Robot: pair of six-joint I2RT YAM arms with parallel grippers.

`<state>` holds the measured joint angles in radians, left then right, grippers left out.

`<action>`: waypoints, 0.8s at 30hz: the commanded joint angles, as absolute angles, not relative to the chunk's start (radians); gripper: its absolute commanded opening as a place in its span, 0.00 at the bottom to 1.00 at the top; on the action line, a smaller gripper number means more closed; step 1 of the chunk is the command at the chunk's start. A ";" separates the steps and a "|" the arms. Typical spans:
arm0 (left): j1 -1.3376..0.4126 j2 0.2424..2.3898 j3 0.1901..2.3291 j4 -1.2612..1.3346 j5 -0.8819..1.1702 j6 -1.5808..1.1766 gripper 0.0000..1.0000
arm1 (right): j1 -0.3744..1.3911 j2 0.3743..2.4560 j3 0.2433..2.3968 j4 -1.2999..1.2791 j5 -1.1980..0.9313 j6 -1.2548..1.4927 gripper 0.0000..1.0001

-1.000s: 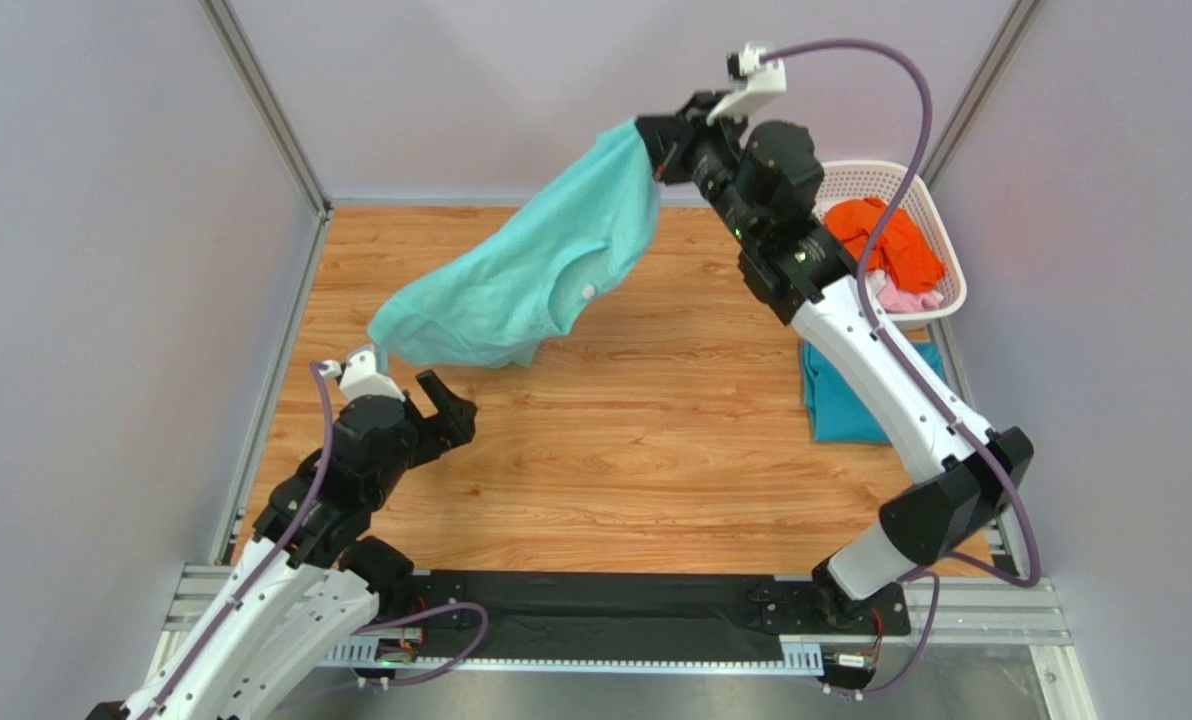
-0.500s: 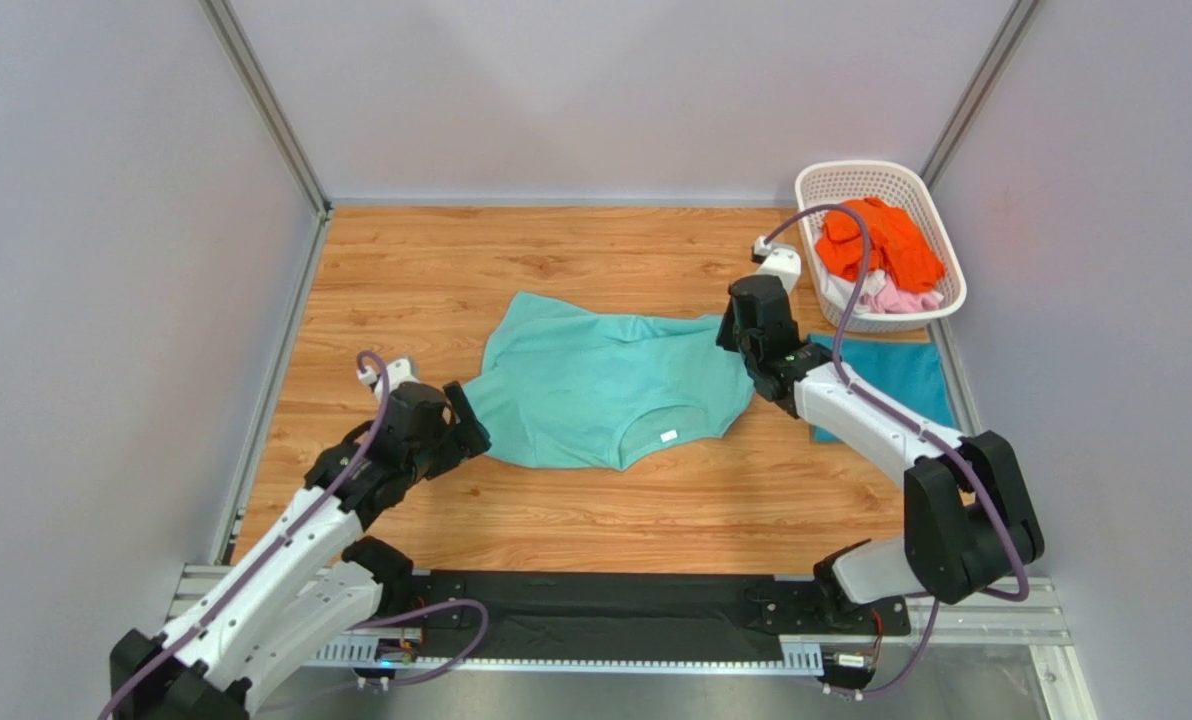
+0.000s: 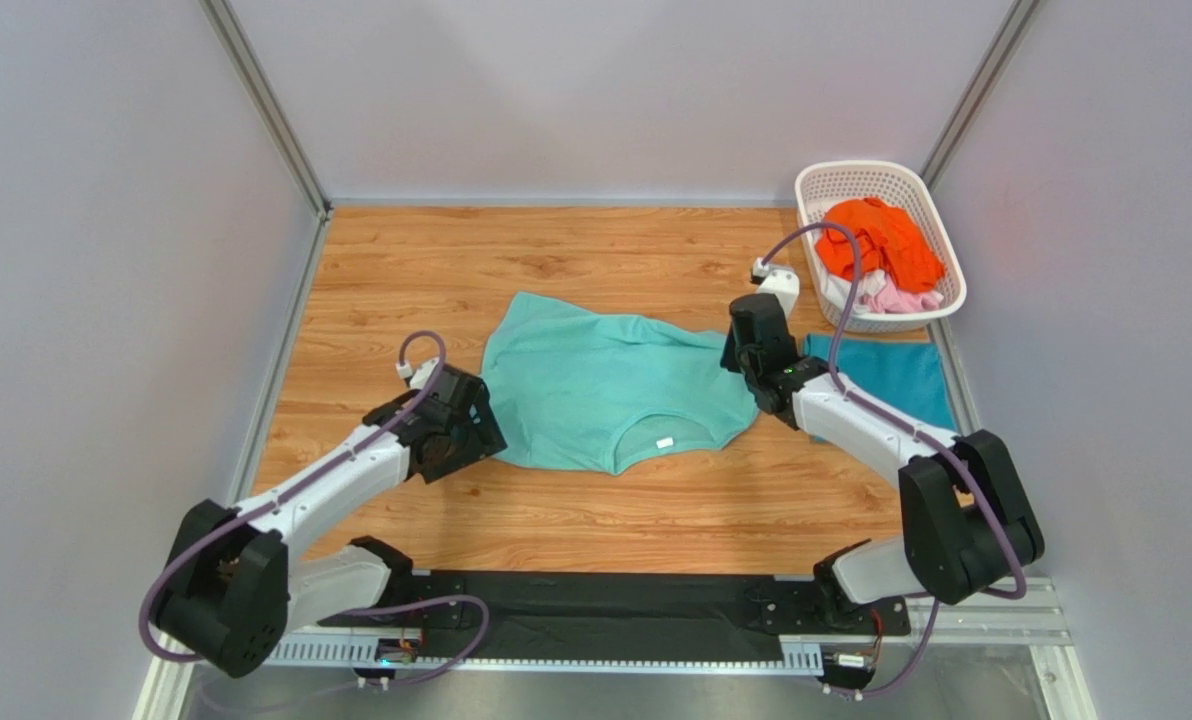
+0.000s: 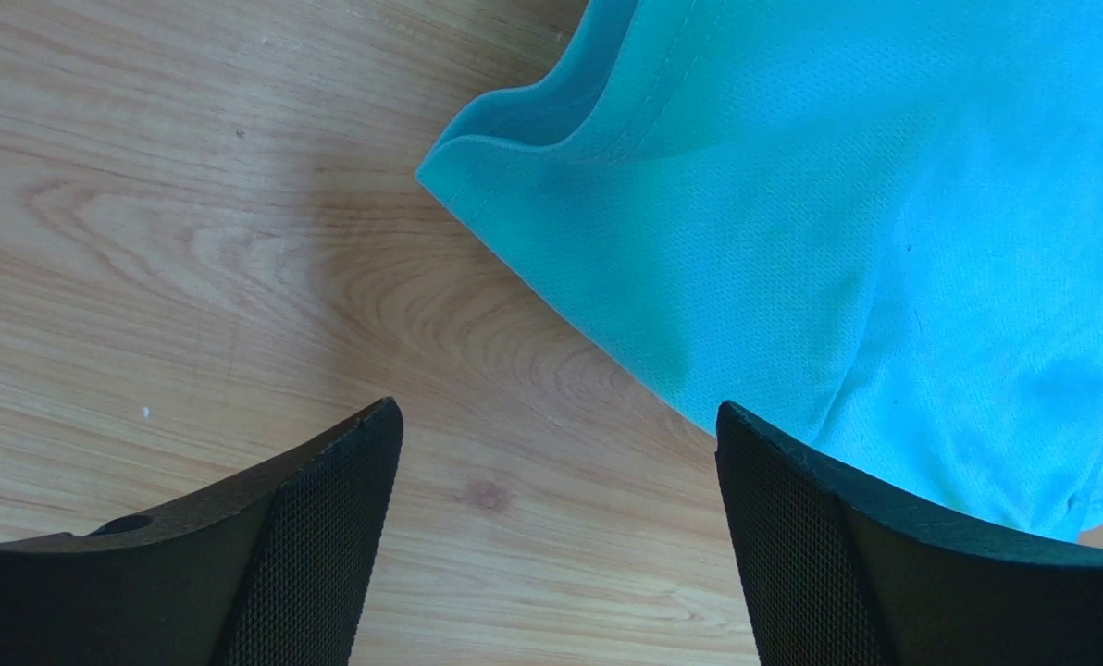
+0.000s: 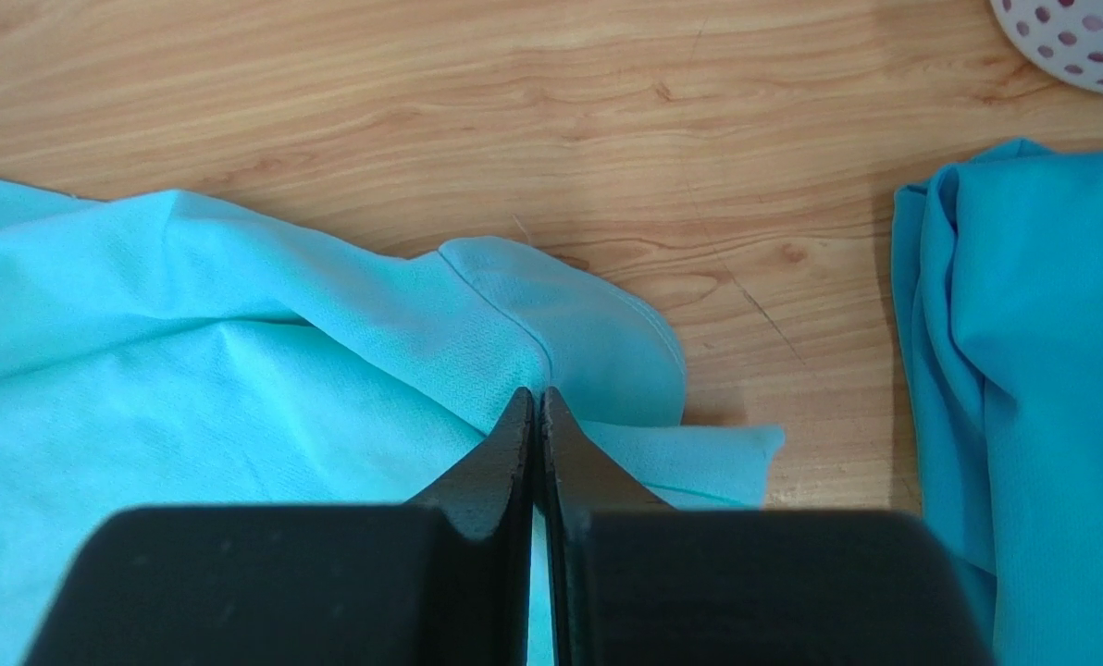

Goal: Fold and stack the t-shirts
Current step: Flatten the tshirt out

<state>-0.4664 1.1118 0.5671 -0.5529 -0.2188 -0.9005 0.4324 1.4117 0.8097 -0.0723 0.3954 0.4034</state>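
A mint green t-shirt [image 3: 602, 383] lies spread on the wooden table, its neck label toward the near edge. My right gripper [image 3: 739, 357] is shut on the shirt's right edge; in the right wrist view the jaws [image 5: 534, 398] pinch a fold of the mint cloth [image 5: 238, 375]. My left gripper [image 3: 467, 428] is open and empty, just off the shirt's left lower edge. In the left wrist view the gripper [image 4: 557, 414] is over bare wood, with the mint shirt [image 4: 863, 208] ahead and to the right. A folded teal blue t-shirt [image 3: 895, 383] lies at the right and shows in the right wrist view [image 5: 1030, 347].
A white lattice basket [image 3: 825, 186] stands at the back right with orange [image 3: 880, 233], pink [image 3: 895, 300] and white cloth in it. Its rim shows in the right wrist view [image 5: 1079, 28]. Grey walls enclose the table on three sides.
The mint shirt hung in the air from the right gripper and now lies flat on the table. The right gripper came down with it. The left gripper has closed slightly.
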 commanded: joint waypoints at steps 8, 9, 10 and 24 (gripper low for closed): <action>-0.434 1.287 0.653 -0.416 -0.176 -0.913 0.78 | 0.426 1.330 0.726 -0.071 0.361 0.449 0.00; -0.433 1.311 0.660 -0.413 -0.172 -0.913 0.75 | 0.431 1.324 0.715 -0.069 0.356 0.449 0.00; -0.433 1.324 0.666 -0.410 -0.170 -0.911 0.75 | 0.430 1.322 0.710 -0.071 0.351 0.448 0.00; -0.433 1.419 0.755 -0.417 -0.129 -0.855 0.00 | 0.434 1.204 0.677 -0.135 0.313 0.368 0.00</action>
<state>-0.4366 1.4414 0.7170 -0.4072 -0.1509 -0.8845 0.4313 1.2877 0.6724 -0.1276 0.3206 0.4091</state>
